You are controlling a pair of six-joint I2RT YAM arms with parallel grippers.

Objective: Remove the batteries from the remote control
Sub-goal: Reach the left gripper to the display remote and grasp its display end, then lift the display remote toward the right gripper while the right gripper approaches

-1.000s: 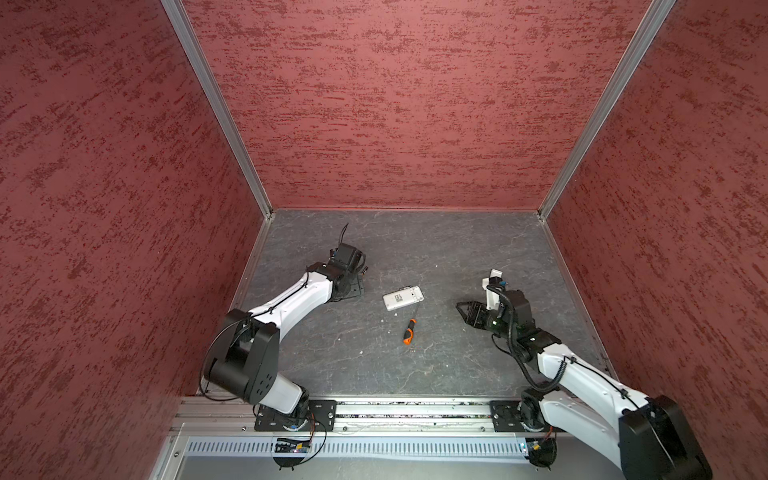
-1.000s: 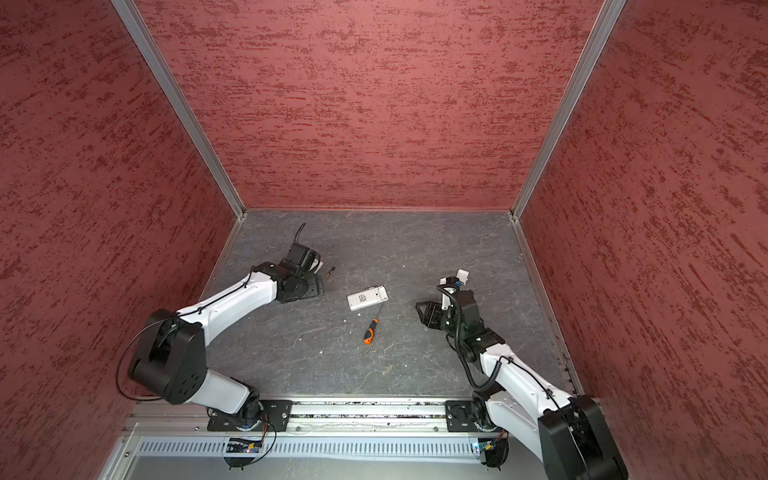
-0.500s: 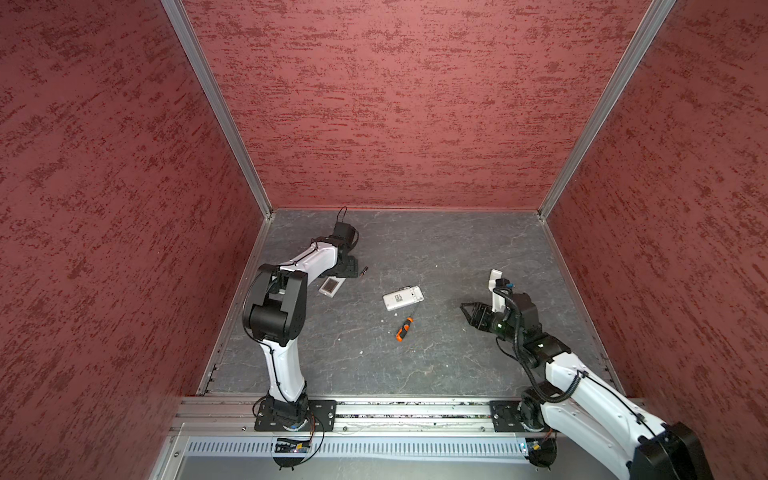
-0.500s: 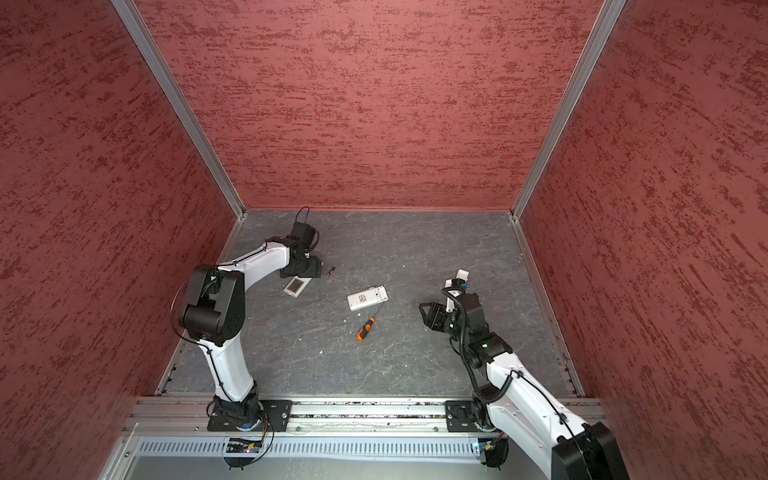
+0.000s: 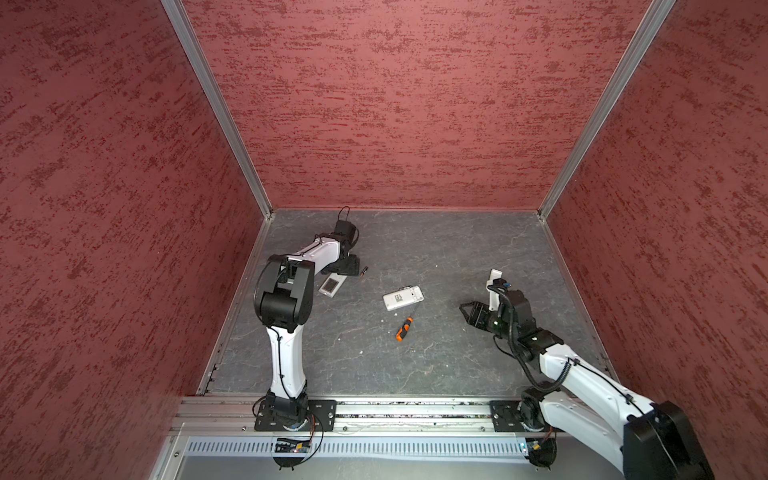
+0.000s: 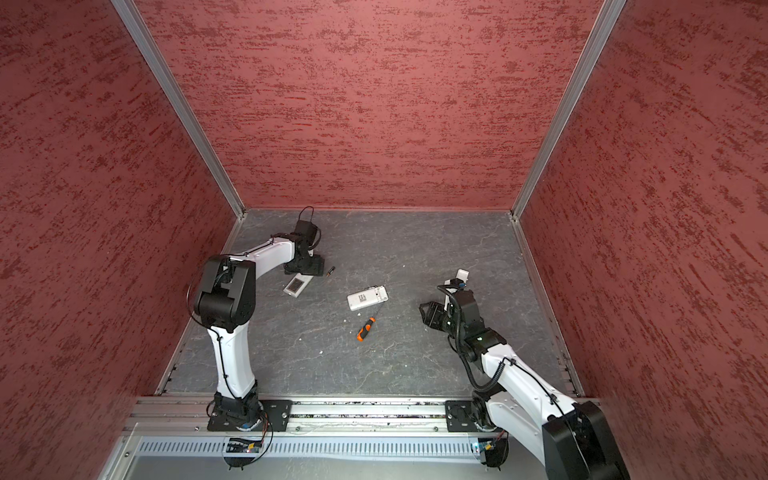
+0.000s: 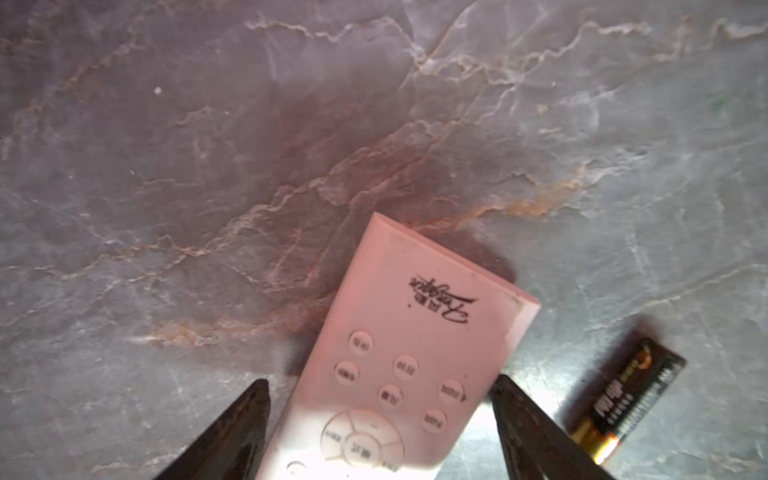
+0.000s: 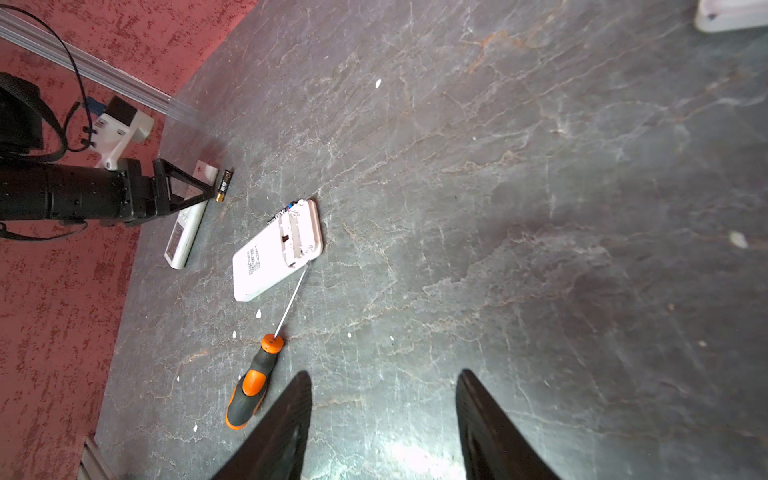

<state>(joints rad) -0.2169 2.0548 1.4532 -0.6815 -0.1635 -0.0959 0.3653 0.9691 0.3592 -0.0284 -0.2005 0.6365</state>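
A white remote control (image 5: 332, 286) (image 6: 296, 286) lies face up at the back left, its buttons (image 7: 399, 365) showing in the left wrist view. My left gripper (image 7: 379, 381) (image 5: 349, 266) is open astride this remote, a finger on each side, without clamping it. One of the batteries (image 7: 627, 395) (image 5: 364, 270) (image 8: 223, 185), dark with a gold end, lies on the floor just beside that gripper. A second white remote control (image 5: 403, 298) (image 8: 270, 257) lies back up in the middle with its battery bay uncovered. My right gripper (image 8: 384, 373) (image 5: 467, 311) hangs open and empty to its right.
An orange-and-black screwdriver (image 5: 404, 328) (image 8: 249, 395) lies in front of the middle remote, its tip against the remote's edge. A white plastic piece (image 8: 731, 16) shows at the edge of the right wrist view. Red walls close in the grey stone floor (image 5: 415, 365) on three sides.
The left arm has lowered its gripper and shifted it toward the back, astride the face-up remote. The right gripper has barely moved.
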